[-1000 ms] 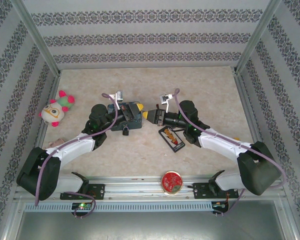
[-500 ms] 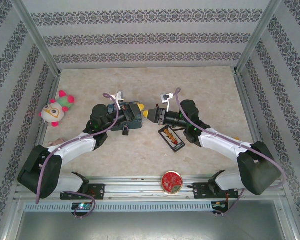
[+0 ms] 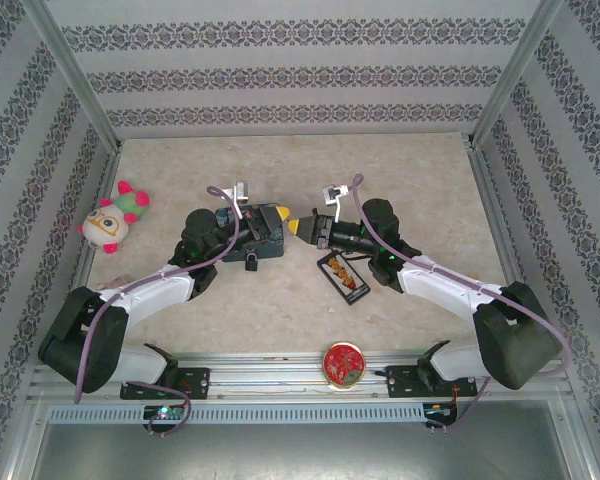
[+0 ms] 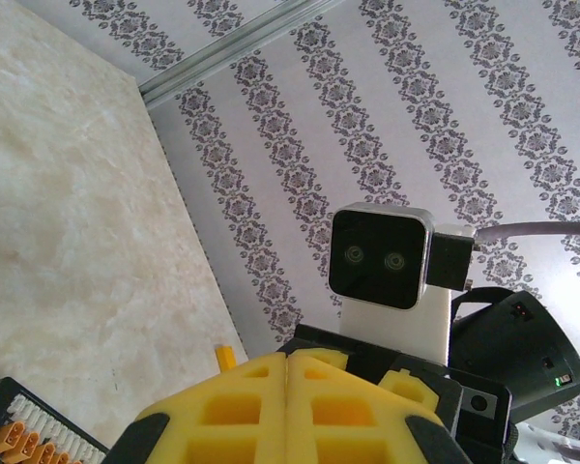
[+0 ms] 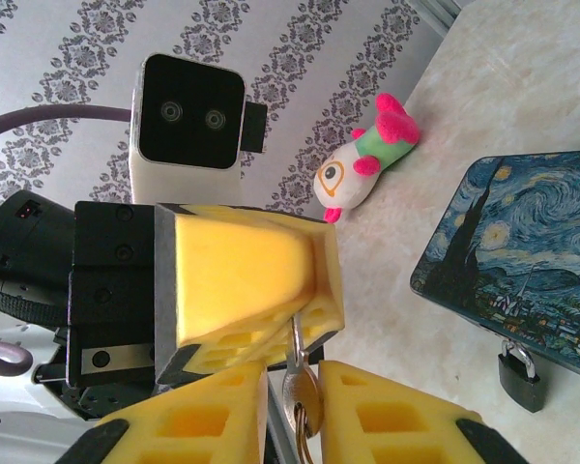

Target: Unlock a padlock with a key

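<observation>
Bright, even, diffuse light from above; shadows on the table (image 3: 280,310) are soft and faint. Colours look slightly washed. Wrist views are mostly sharp.

The padlock (image 5: 519,380) has a dull black body and a bright metal shackle, and the key (image 5: 301,394) is shiny bare metal. The tin (image 5: 522,251) is glossy painted metal, the toy (image 5: 365,172) soft plush. The tabletop (image 5: 483,97) looks smooth, matt and marbled, and the left gripper (image 4: 288,372) is matt yellow plastic.
</observation>
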You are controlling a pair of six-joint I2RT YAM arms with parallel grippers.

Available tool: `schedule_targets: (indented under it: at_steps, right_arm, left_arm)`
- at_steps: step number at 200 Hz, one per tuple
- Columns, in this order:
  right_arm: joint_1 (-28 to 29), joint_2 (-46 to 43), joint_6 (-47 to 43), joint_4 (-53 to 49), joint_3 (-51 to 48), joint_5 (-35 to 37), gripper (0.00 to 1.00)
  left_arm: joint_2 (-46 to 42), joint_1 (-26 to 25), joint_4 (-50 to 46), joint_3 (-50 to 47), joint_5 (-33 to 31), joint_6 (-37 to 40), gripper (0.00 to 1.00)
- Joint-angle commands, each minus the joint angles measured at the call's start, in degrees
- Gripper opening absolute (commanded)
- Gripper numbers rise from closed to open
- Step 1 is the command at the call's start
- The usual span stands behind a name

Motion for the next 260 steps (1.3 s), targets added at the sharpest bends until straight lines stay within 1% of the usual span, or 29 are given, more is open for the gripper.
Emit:
schedule_targets:
  at_steps: [1,79,103,136,147,173,179,184,200,217,225,239,250,260]
  right_arm:
    - [-0.43,-0.09,0.16,2.97,0.78,-1.69,0.20]
    - [-0.59,0.00,0.32,3.31,0.16,-1.94,0.19]
    - [-0.58,0.08,0.39,3.67,0.16,-2.13,0.10]
    - [-0.73,0.31,0.73,3.85,0.34,-2.53,0.02]
    - [-0.80,0.41,0.80,4.00,0.34,-2.57,0.00]
    - [-1.20,0.36,1.04,4.17,0.11,-2.48,0.00]
    - [-1.24,0.27,1.16,4.20,0.07,-2.48,0.00]
    - [-1.28,0.20,1.13,4.20,-0.01,-2.48,0.00]
    - [-1.57,0.01,1.37,4.11,-0.43,-2.35,0.00]
    - [-2.03,-0.31,1.64,3.57,-1.04,-2.22,0.00]
    - [-2.24,-0.50,1.64,2.80,-1.43,-1.98,0.00]
    - [-2.51,-1.10,1.00,1.21,-2.31,-1.54,0.00]
    - [-2.60,-1.87,0.43,-0.02,-3.31,-0.92,0.00]
    - [-2.61,-2.78,-0.08,-1.03,-4.36,-0.19,0.00]
  left_arm:
    - [0.71,-0.70,3.55,-0.15,-1.73,-0.76,0.00]
    - [1.43,-0.70,4.55,-0.29,-2.66,-1.46,0.00]
    - [1.86,-0.68,4.82,-0.11,-2.74,-1.64,0.00]
    - [2.38,-0.69,5.30,-0.04,-3.26,-1.99,0.00]
    - [2.48,-0.68,5.34,-0.02,-3.36,-2.08,0.00]
    - [2.27,-0.68,4.94,-0.19,-3.79,-2.09,0.00]
    - [2.16,-0.68,4.80,-0.24,-3.93,-2.02,0.06]
    - [2.02,-0.71,4.62,-0.33,-4.04,-1.89,0.12]
    - [1.26,-0.72,3.42,-0.44,-4.47,-1.32,0.39]
    - [-0.53,-0.68,0.74,-0.48,-5.21,0.01,0.60]
    - [-1.69,-0.70,-1.03,-0.70,-5.94,0.96,0.68]
    - [-4.60,-0.68,-5.24,-1.37,-7.94,3.10,0.77]
    - [-7.77,-0.68,-9.78,-2.06,-10.29,5.48,0.83]
    - [-10.87,-0.68,-14.83,-2.68,-13.04,7.63,0.91]
